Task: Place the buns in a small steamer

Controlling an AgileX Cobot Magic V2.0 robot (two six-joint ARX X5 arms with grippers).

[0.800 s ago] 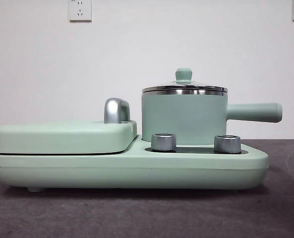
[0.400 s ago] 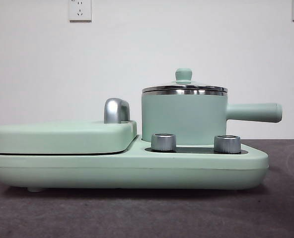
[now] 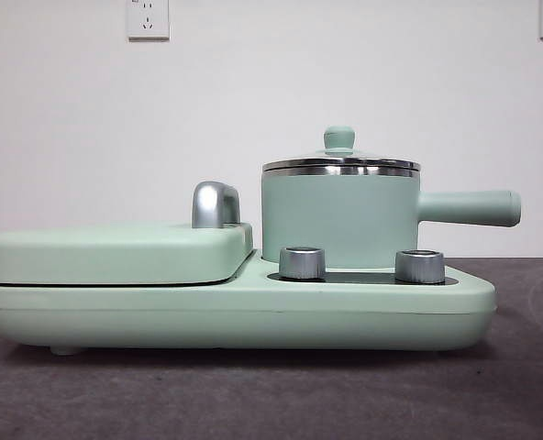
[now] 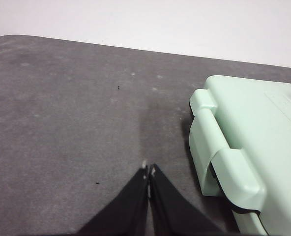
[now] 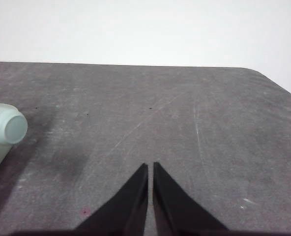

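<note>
Change since a second ago: none in the front view; the small steamer (image 3: 340, 215), its glass lid (image 3: 341, 158) and the griddle cover (image 3: 116, 254) stand exactly as before.
Meaning for the task: judged not yet begun; the lid is still on, so it must come off before anything goes in.
Small steamer: upright on the appliance base (image 3: 235, 316), beside the griddle cover, handle (image 3: 469, 207) pointing away from the cover.
Buns: not visible in any view; location cannot be told.
Left gripper (image 4: 148, 172): jaws pressed together, holding nothing, over bare tabletop (image 4: 76, 128) just beside the appliance's hinged end (image 4: 224, 162).
Right gripper (image 5: 150, 167): jaws closed on nothing, over open tabletop; the steamer handle's tip (image 5: 13, 129) lies near, off to one side.
Relation: both grippers clear of the steamer, touching nothing.
</note>
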